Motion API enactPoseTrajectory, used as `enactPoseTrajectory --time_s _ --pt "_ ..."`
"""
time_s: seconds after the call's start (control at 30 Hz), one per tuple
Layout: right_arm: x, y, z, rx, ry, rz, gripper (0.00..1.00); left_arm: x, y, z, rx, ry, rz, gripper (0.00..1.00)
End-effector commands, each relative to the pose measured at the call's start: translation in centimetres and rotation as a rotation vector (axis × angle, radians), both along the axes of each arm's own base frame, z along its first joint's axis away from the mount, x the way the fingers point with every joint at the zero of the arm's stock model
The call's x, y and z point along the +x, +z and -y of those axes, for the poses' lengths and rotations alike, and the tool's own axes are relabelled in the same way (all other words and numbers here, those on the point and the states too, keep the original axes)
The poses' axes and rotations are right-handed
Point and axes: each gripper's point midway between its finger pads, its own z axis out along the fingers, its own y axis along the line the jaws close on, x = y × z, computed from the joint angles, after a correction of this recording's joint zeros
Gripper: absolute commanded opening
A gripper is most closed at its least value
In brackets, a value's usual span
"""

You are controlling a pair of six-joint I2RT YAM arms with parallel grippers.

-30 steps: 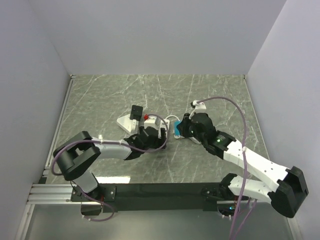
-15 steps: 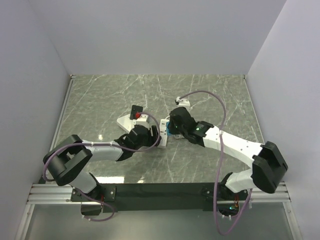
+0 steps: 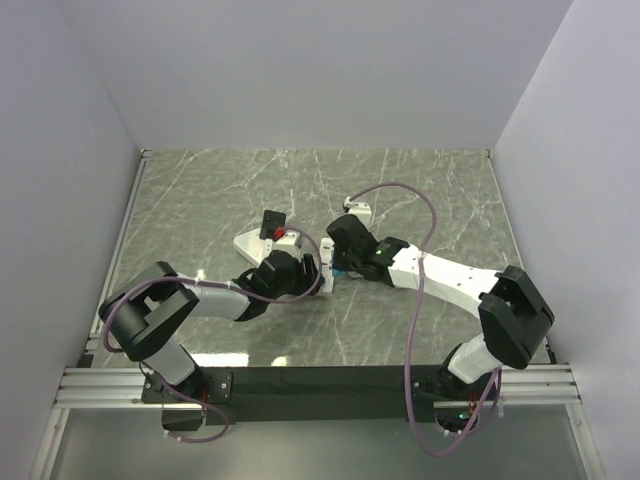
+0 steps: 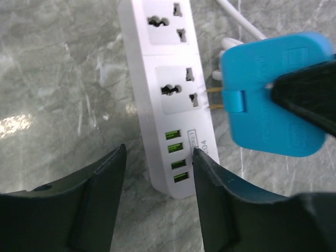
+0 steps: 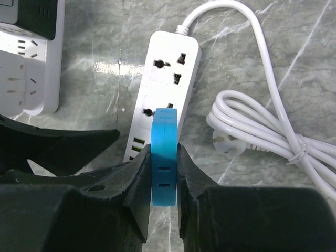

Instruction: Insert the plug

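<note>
the blue plug (image 4: 273,100) is clamped in the right gripper (image 5: 164,152), with its prongs beside the second socket of the white power strip (image 4: 157,63) and not seated. since a second ago the right arm has swung left to the strip. the left gripper (image 4: 159,151), jaws apart, straddles the strip's usb end.

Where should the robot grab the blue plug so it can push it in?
Pinch the blue plug on its two flat wide faces, from the back end. It is thin and flat, so the right gripper holds it squarely, and its brass prongs are left free to face the power strip.
</note>
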Motion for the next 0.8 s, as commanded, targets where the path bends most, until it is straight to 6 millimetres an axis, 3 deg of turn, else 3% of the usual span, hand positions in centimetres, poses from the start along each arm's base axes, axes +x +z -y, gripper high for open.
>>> enactPoseTrajectory --time_s 0.0,0.23,0.77 --pt "1.2 1.6 -1.1 0.035 -0.031 0.038 0.0 0.4 0.5 0.8 -0.032 -0.017 0.014 0.58" --pt "1.6 1.4 -1.2 0.014 -0.043 0.033 0.0 0.3 -0.1 1.1 -0.03 -0.031 -0.002 0.48" --pt "1.6 0.4 -0.9 -0.039 -0.058 -0.014 0.0 0.0 0.2 1.2 -0.045 -0.044 -0.004 0.43"
